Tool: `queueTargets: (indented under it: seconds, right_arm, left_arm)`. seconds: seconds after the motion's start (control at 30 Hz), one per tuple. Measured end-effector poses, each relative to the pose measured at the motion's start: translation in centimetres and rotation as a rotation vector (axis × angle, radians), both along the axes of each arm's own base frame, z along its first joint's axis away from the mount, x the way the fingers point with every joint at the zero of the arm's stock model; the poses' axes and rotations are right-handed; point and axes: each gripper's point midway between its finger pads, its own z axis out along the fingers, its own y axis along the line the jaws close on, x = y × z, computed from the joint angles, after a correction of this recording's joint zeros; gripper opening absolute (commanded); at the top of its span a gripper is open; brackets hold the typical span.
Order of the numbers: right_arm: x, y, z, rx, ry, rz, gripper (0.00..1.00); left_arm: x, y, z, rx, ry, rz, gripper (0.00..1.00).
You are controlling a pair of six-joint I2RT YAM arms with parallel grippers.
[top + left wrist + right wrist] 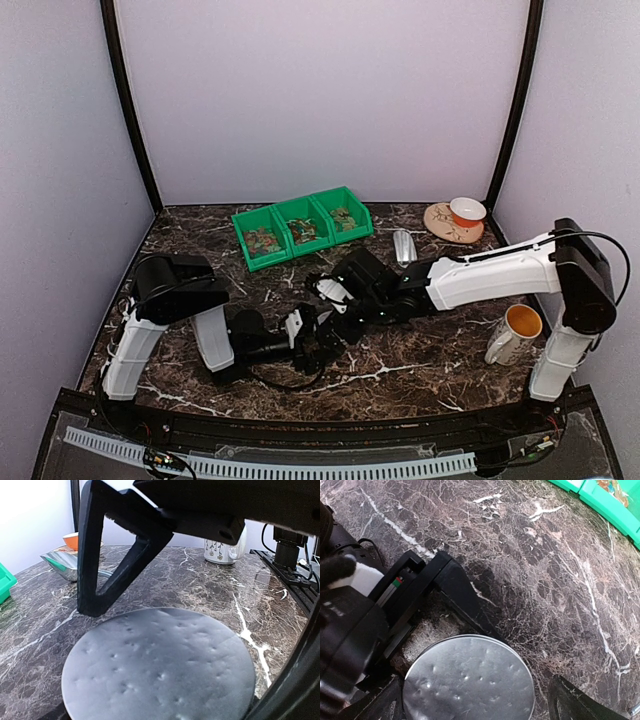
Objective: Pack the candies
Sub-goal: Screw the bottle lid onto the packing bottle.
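The candies (303,230) are being kept as loose heaps of tiny wrapped sweets, with red, orange, green and yellowish pieces mixed together. They are being held inside three green bins (265,261), which are being seen side by side in a slanted row at the back middle of the table (420,370). In the right wrist view, a few orange-brown pieces are being glimpsed in one bin at the top right edge.
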Motion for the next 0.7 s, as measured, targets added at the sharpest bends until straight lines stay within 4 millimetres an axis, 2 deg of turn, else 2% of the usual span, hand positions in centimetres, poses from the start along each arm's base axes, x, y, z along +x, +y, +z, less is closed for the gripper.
queueTargets:
  seconds: [0.1,0.17,0.4,0.5,0.63,0.7]
  right_arm:
    - [0.0,-0.2,0.8,0.006,-0.008,0.011,0.97]
    - [0.4,-0.6,2.0,0.033,-0.015,0.015,0.97]
    - [4.2,-4.5,6.4,0.215,0.007,-0.062,0.98]
    - [4.7,-4.9,6.7,0.252,0.034,-0.065,0.91]
    - [4.7,-4.3,6.3,0.281,0.094,-0.038,0.65]
    - [5.0,-3.2,5.6,0.293,0.144,-0.017,0.61]
  left_arm:
    - [-0.1,0.0,0.0,0.000,0.001,-0.003,0.76]
    - [-0.1,0.0,-0.1,0.001,0.003,-0.007,0.76]
    - [-0.5,0.0,-0.1,-0.002,0.006,-0.043,0.76]
    - [-0.5,0.0,-0.1,-0.002,0.005,-0.050,0.75]
    - [-0.5,0.0,-0.1,-0.003,0.005,-0.051,0.74]
    - [-0.5,0.0,-0.1,-0.003,0.005,-0.052,0.74]
